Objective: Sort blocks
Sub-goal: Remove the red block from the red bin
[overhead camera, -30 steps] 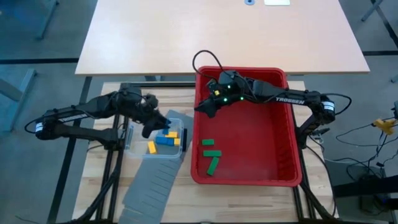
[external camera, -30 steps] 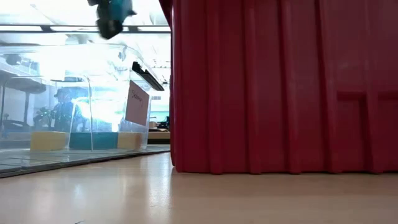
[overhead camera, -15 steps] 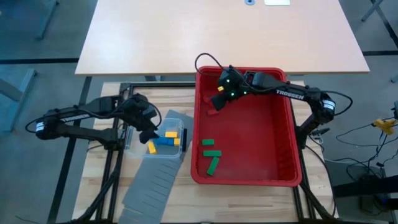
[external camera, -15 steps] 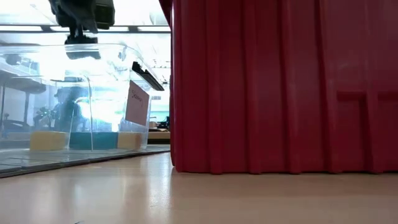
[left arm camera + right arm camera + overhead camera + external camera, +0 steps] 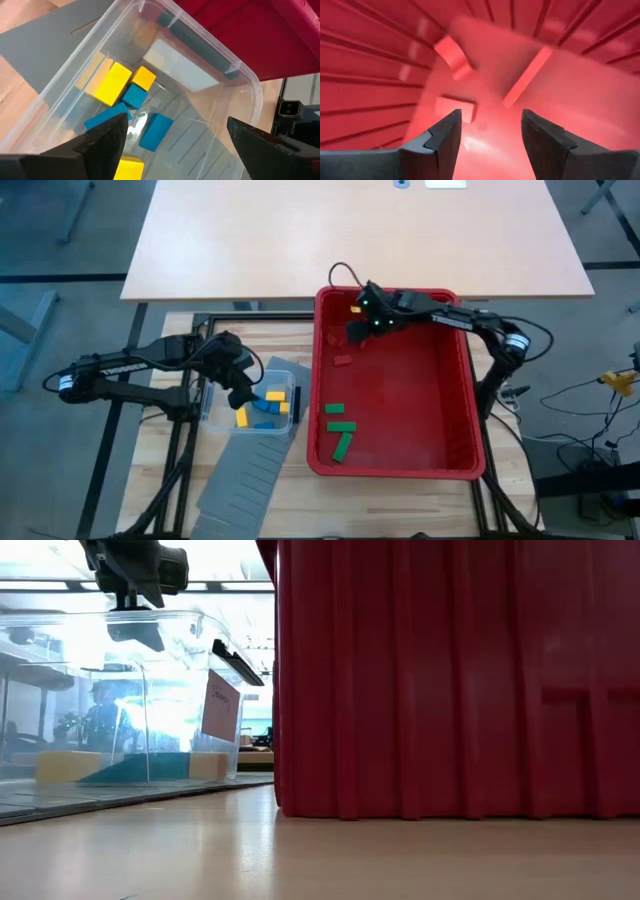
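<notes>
A clear tub [image 5: 284, 372] holds yellow and blue blocks [image 5: 112, 82], which lie on its floor. My left gripper [image 5: 240, 388] hovers open just above the tub, pointing down into it [image 5: 175, 150]; nothing is between its fingers. In the red bin [image 5: 472, 380], three green blocks [image 5: 340, 427] lie near the left wall. Small red blocks [image 5: 455, 107] lie on the bin floor by the far left corner. My right gripper [image 5: 358, 332] is open above those red blocks [image 5: 492, 135] and tipped downward, touching none.
A grey slotted panel [image 5: 240, 480] lies under and in front of the tub. The red bin's tall wall [image 5: 450, 680] stands right beside the tub. A large tan table [image 5: 350, 230] lies beyond the far edge.
My left gripper has sunk toward the tub, tipped downward and opened; the blue block it held now lies in the tub. My right gripper has moved away from the bin's left wall, sinking and tipping down over the red blocks.
</notes>
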You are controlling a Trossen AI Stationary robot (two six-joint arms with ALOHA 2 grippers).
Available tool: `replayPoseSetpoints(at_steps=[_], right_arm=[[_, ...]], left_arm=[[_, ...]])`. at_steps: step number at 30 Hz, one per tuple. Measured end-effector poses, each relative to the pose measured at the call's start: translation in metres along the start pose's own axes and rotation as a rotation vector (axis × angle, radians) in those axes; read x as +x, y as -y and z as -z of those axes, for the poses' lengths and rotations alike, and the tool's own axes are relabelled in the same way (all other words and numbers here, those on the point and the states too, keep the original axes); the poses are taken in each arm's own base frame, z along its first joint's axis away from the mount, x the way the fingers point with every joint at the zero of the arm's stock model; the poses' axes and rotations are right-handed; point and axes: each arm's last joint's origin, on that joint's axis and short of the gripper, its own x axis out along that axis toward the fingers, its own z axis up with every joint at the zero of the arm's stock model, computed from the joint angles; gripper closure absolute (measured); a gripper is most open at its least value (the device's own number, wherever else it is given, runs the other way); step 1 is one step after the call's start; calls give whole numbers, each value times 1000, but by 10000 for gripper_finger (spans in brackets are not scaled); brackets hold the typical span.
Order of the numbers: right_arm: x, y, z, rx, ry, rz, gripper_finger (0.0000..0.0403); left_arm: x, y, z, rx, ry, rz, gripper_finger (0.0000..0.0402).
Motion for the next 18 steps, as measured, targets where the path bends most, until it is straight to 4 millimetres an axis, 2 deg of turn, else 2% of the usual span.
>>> replayPoseSetpoints(at_steps=[6,10,14,18], right_arm=[[50,5,-1,17,-129,49,222],[74,8,1,20,-183,86,222],[86,10,1,24,-182,112,222],[87,12,-1,36,-154,144,222]], left_arm=[[0,0,0,-14,-1,-1,89],[0,0,0,-36,-1,2,89],[0,0,0,-54,-2,3,89],[0,0,0,-59,-3,4,89]])
